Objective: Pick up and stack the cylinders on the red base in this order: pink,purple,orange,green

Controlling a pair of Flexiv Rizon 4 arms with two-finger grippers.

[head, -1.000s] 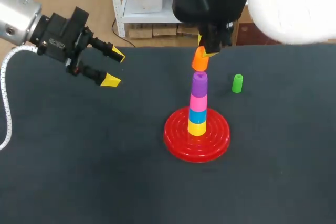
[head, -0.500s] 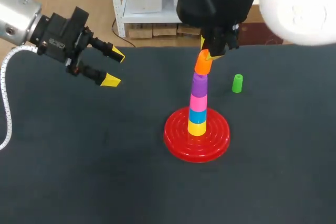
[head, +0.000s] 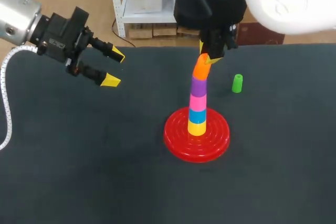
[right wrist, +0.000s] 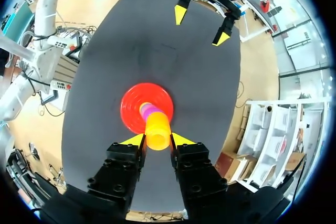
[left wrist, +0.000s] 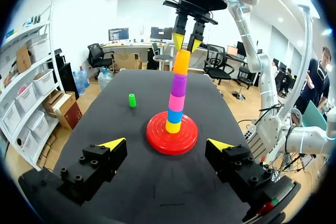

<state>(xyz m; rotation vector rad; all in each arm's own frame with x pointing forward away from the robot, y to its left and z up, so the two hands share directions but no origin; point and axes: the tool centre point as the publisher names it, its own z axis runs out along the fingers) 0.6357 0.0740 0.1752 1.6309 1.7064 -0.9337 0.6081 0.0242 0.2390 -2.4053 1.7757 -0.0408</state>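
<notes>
— Two yellow tips of the right gripper [right wrist: 157,140] pinch the orange cylinder [right wrist: 157,128]; only the head view shows it tilted atop the purple cylinder [head: 199,85].
— Ribbed, glossy red base [head: 197,135] mid-table; smooth green cylinder [head: 237,83] upright toward the far edge. Left gripper [head: 114,68] gapes wide, holding nothing.

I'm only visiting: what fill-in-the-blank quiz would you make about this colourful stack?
The right gripper is shut on the topmost cylinder, which is ____.
The lowest cylinder on the red base is ____.
The green cylinder stands on the ____, apart from the base.
The left gripper holds ____.
Missing: orange, yellow, table, nothing.
</notes>
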